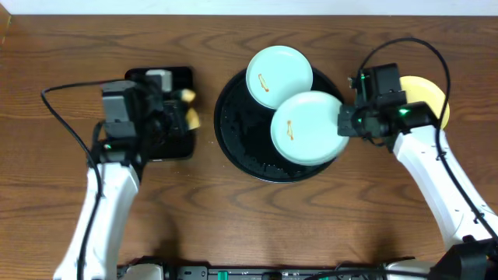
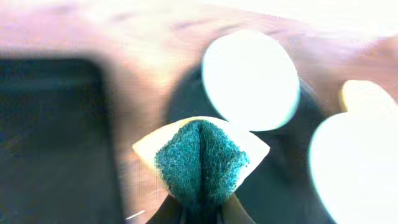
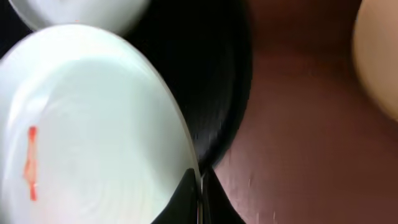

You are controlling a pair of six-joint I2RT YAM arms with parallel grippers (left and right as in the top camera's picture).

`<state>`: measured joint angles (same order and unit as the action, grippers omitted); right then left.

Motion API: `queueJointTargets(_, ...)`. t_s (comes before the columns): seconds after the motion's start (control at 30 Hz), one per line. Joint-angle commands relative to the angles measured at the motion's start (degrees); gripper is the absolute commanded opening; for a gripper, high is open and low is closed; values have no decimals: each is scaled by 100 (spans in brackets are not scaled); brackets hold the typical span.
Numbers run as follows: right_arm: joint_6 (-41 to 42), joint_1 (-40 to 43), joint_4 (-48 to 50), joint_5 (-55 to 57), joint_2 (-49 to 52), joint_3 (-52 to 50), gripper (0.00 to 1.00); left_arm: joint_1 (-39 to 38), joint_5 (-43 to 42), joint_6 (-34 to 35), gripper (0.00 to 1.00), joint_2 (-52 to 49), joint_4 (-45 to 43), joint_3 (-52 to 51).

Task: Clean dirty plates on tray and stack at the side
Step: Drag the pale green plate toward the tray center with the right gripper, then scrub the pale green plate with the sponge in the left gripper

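- Brown wooden table (image 1: 233,225) carries the large round black tray (image 1: 237,148); held above it is the nearer pale mint glossy plate (image 1: 307,128), marked by an orange smear (image 1: 289,128), and on it lies the farther mint plate (image 1: 278,74).
- Right gripper (image 3: 200,186) is clenched on the nearer plate's rim; hold it firm (glossy, probably slippery).
- Left gripper (image 2: 199,214) grasps a folded yellow-and-green scouring sponge (image 2: 202,158); scrub the smear squarely.

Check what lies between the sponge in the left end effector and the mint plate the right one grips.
Nothing visible: only bare wood and the round black tray's bare part separate the yellow-and-green sponge from that pale mint plate. The other mint plate sits farther back.
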<state>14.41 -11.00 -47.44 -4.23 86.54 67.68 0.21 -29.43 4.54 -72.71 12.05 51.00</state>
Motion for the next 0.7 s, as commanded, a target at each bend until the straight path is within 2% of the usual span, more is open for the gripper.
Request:
queueJointTargets(0.0,-33,162,-236,-426,-125,-4,1,-957,470,704,7,570,-151,11)
queueJointTargets(0.1,-33,140,-177,-306,-125,-153,1,-1899,1320,955,7,603,-289,11)
queueJointTargets(0.13,-33,111,42,-210,-125,-369,1,-2343,1692,953,7,546,-363,13)
queueJointTargets(0.23,-37,92,850,-201,-125,-892,1,-2855,2247,955,7,413,-358,66)
queueJointTargets(0.3,-186,90,1803,-203,-125,-1419,1,-2970,2306,1049,8,278,-348,146)
queueJointTargets(0.37,-173,94,2326,-205,-125,-1759,1,-2970,2306,1287,8,175,-341,177)
queueJointTargets(0.53,175,83,2570,-107,-125,-1991,1,-2970,2188,1427,7,-203,-328,323)
queueJointTargets(0.67,254,48,2704,234,-109,-2120,1,-2970,1716,1427,7,-717,129,852)
